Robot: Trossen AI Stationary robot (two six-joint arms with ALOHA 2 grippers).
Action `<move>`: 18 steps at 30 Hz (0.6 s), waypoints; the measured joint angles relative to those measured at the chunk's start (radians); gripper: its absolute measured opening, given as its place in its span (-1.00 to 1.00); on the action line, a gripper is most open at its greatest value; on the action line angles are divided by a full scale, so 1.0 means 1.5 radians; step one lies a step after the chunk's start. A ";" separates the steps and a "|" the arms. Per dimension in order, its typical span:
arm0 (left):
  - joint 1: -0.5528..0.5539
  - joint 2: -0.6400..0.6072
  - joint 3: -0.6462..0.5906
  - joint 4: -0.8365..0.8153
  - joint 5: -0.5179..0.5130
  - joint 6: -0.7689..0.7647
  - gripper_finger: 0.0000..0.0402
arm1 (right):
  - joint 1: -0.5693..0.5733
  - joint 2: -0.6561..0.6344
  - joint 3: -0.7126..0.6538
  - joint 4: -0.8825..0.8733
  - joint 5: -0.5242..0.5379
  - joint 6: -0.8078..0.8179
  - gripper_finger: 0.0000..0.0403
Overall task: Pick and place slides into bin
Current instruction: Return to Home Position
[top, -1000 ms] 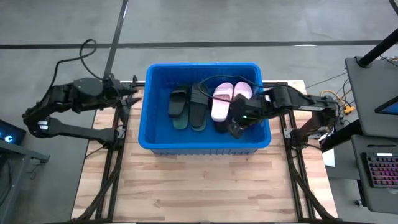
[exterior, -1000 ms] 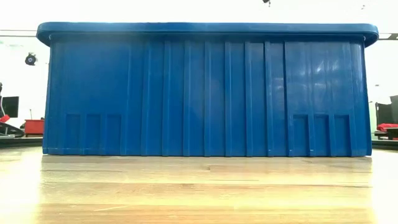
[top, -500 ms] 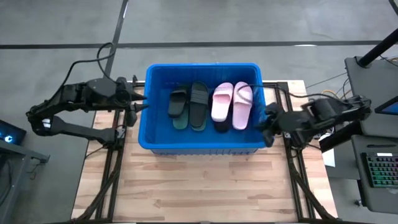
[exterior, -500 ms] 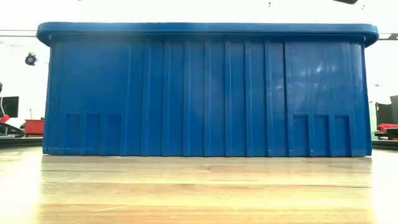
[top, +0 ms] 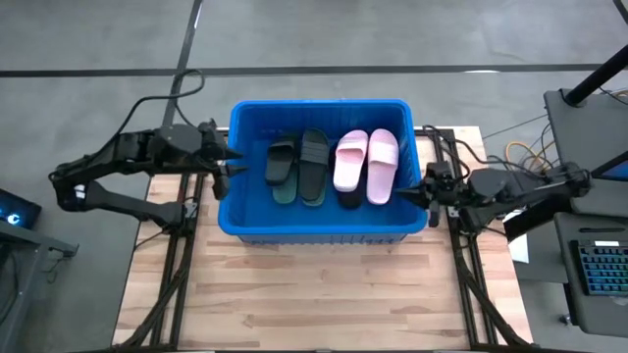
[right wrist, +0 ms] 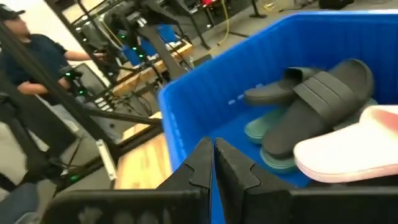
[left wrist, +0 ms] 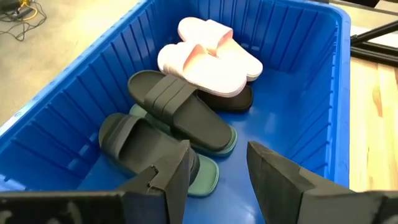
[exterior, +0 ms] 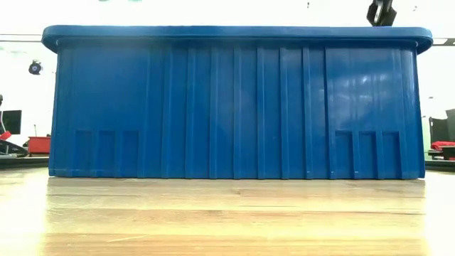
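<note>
The blue bin (top: pixel 324 227) stands on the wooden table. Inside lie several slides: a charcoal one (top: pixel 280 162) and another charcoal one (top: pixel 314 157) on top of green ones (left wrist: pixel 208 174), a pale pink pair (top: pixel 365 162), and a black one (top: pixel 350 199) under the pink. My left gripper (top: pixel 232 163) is open and empty at the bin's left rim, and it looks in over the slides (left wrist: pixel 217 177). My right gripper (top: pixel 417 193) is shut and empty at the bin's right rim (right wrist: pixel 211 165). It also shows above the rim in the low view (exterior: pixel 382 13).
The bin's tall ribbed front wall (exterior: pixel 234 107) fills the low view. Bare wooden table (top: pixel 314 294) lies in front of the bin. Metal frames (top: pixel 182 206) stand at both table sides. A person (right wrist: pixel 28 56) is beyond the table's left side.
My right gripper has drawn back out of the bin from above the pink and black slides toward the table's right edge, and now sits at the right rim. The right pink slide now shows whole. My left gripper has moved right, up to the bin's left rim.
</note>
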 joint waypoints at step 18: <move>0.001 0.010 0.000 0.035 -0.006 0.002 -0.28 | -0.088 -0.133 -0.177 0.133 -0.076 0.008 -0.96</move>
